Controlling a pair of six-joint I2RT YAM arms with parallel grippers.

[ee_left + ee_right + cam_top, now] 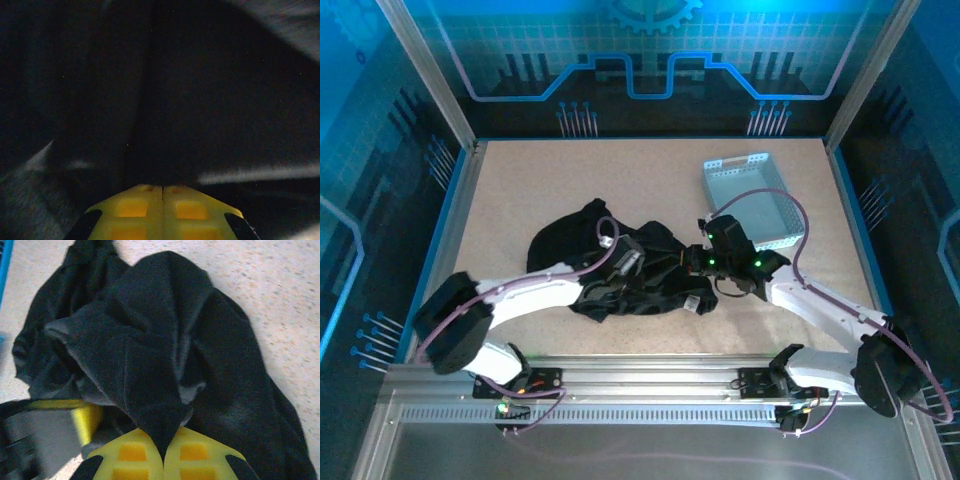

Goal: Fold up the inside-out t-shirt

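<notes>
Before me lies a beige speckled table (620, 180), seen from above. A light blue perforated tray (738, 162) sits on its far right part, near the right edge, turned slightly askew. A blue rim (455, 215) runs along the table's left side. At the near edge a ribbed silver rail (650, 385) spans the width. Behind the table stands a dark wall (650, 60) printed with glowing blue circuit lines and a gear. 2 slanted metal posts (425, 70) frame it. Up close, my right wrist view shows the tabletop (280, 300) as pale and flecked.
</notes>
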